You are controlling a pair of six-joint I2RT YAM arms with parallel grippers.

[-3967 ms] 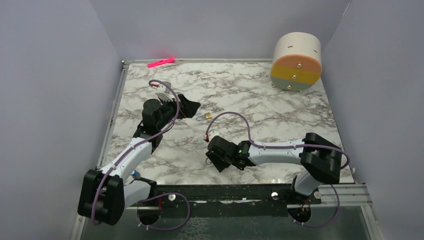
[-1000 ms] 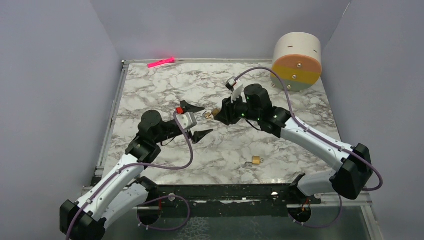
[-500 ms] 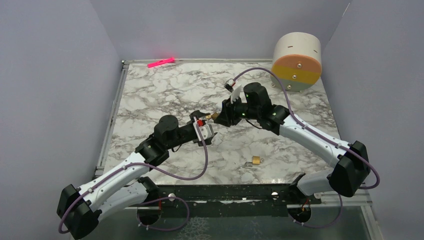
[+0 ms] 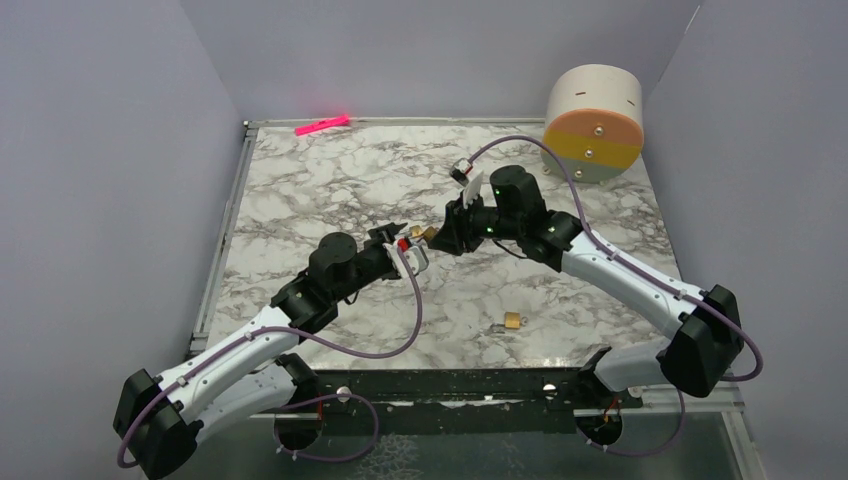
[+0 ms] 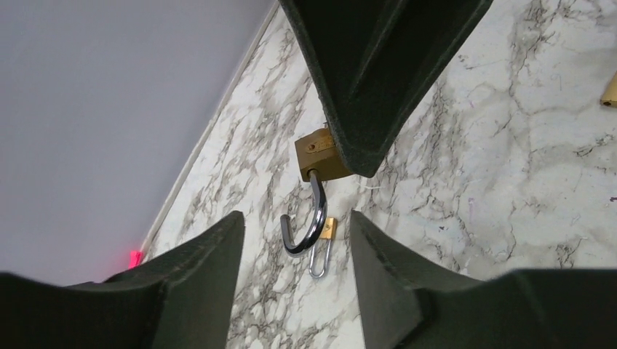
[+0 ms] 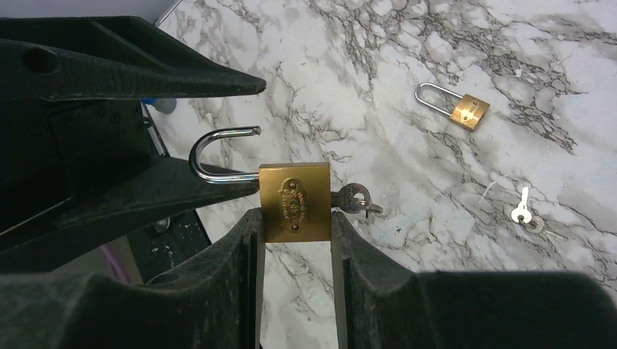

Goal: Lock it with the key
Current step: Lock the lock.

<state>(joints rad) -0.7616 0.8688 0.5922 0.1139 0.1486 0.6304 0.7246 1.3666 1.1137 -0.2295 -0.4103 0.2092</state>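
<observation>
Up above the marble table, the right claw is clamped on a brass padlock, its shackle standing open and the key lodged in its keyhole. The left claw stands spread, 1 finger either side of the shackle. A 2nd padlock and a loose key lie below.

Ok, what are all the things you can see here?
Table: one, marble, under everything.
Held padlock: one, brass, shackle open, up above mid-table.
Key: one, silver, stuck in the held padlock.
Other padlocks: two, brass, lying on the table.
Loose key: one, pale, on the table.
Stick: one, pink, back edge.
Drum: one, cream, orange, yellow and green, back right corner.
Left gripper: one, black, open, by the shackle.
Right gripper: one, black, shut on the held padlock.
</observation>
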